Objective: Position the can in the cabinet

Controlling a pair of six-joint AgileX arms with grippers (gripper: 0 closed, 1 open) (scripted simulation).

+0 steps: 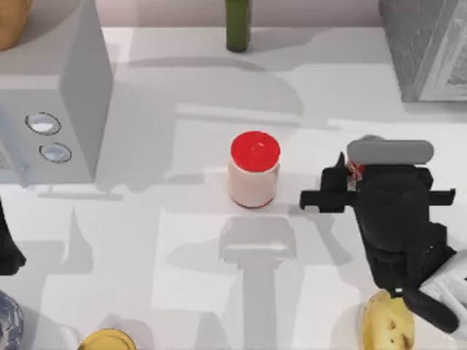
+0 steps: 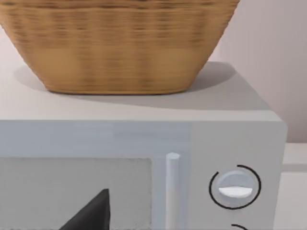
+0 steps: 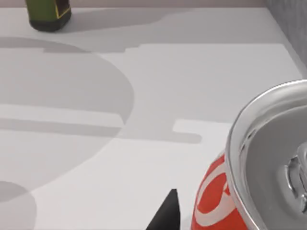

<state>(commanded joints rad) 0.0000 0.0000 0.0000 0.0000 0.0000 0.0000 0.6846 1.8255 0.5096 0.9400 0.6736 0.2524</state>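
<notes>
The can [image 1: 355, 169] stands at the table's right, a sliver of its red and white label showing under my right gripper [image 1: 343, 179], which sits right over it. Up close in the right wrist view, the can [image 3: 268, 167] shows its silver top and red label. The cabinet [image 1: 427, 51], a dark grey speckled box with a lighter framed front, stands at the back right corner; its edge [image 3: 295, 24] also appears in the right wrist view. My left arm [image 1: 7, 251] is parked at the left edge.
A pink jar with a red lid [image 1: 254, 171] stands mid-table, left of the can. A light grey box with two knobs [image 1: 66, 95] carries a wicker basket [image 2: 115, 43]. A green bottle [image 1: 237, 25] is at the back. A yellow fruit [image 1: 388, 321] and a yellow-topped round thing [image 1: 107, 340] lie in front.
</notes>
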